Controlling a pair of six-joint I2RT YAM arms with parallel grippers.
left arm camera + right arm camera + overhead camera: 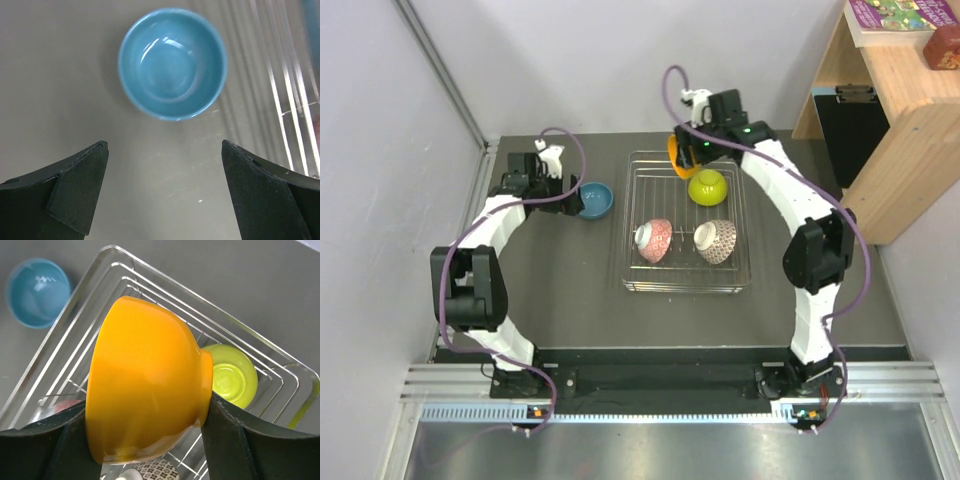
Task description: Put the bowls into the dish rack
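The wire dish rack (686, 285) holds the lime-yellow bowl (707, 187), upside down, and the pinkish-red patterned bowl (654, 240) and the brownish-grey patterned bowl (715, 241), both on their sides. My right gripper (686, 150) is shut on the orange bowl (145, 395), holding it on its side above the rack's (75, 365) far end, beside the lime-yellow bowl (231, 380). The blue bowl (595, 200) stands upright on the table left of the rack. My left gripper (165, 192) is open and empty just short of the blue bowl (172, 62).
A wooden shelf (905, 110) with a book stands at the back right. A raised rail (485, 170) borders the table's left side. The rack's wires (295, 125) lie right of the blue bowl.
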